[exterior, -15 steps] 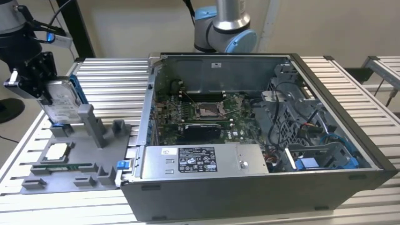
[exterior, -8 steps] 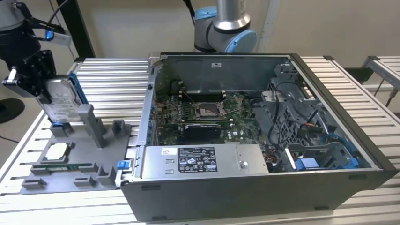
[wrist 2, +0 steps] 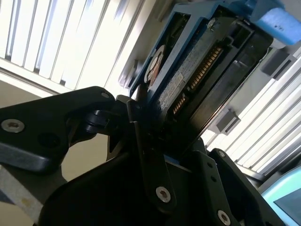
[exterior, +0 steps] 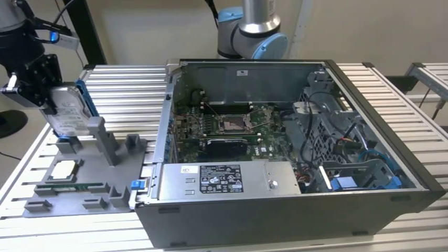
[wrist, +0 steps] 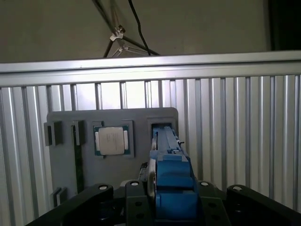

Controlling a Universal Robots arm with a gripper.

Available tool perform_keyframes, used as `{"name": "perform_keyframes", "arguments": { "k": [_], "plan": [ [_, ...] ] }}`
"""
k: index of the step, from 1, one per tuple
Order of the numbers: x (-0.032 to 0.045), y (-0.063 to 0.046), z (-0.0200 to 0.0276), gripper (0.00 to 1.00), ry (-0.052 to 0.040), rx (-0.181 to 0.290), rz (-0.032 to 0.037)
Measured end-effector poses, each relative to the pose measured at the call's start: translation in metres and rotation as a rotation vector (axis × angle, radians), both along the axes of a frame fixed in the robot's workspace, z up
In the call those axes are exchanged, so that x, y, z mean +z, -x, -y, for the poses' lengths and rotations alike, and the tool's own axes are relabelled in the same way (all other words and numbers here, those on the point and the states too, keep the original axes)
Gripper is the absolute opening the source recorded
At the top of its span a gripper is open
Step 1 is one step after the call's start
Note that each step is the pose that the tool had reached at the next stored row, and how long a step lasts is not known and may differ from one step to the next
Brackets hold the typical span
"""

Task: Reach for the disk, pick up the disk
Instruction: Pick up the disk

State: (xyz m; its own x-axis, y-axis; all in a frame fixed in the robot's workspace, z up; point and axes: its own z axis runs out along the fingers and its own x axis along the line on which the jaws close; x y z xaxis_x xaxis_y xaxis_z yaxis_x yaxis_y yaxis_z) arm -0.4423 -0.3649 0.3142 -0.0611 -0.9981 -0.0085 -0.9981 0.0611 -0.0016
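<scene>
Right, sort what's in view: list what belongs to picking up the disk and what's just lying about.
Job in hand: the blue-framed disk; the gripper, closed on it.
Lying about: square chip and memory stick on the grey fixture; open computer case; power supply.

the disk [exterior: 70,116], silver-grey with a white label and bright blue bracket, stands upright on edge at the grey holder's [exterior: 87,169] far corner, clamped in the gripper [exterior: 60,102].
</scene>
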Motion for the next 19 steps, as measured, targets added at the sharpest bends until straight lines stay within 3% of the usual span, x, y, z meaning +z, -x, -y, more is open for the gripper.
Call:
{"name": "perform_keyframes", "arguments": {
  "k": [19],
  "plan": [
    [0.0215, 0.000, 0.0001, 0.00, 0.0000, 0.000, 0.0000]
  ]
}}
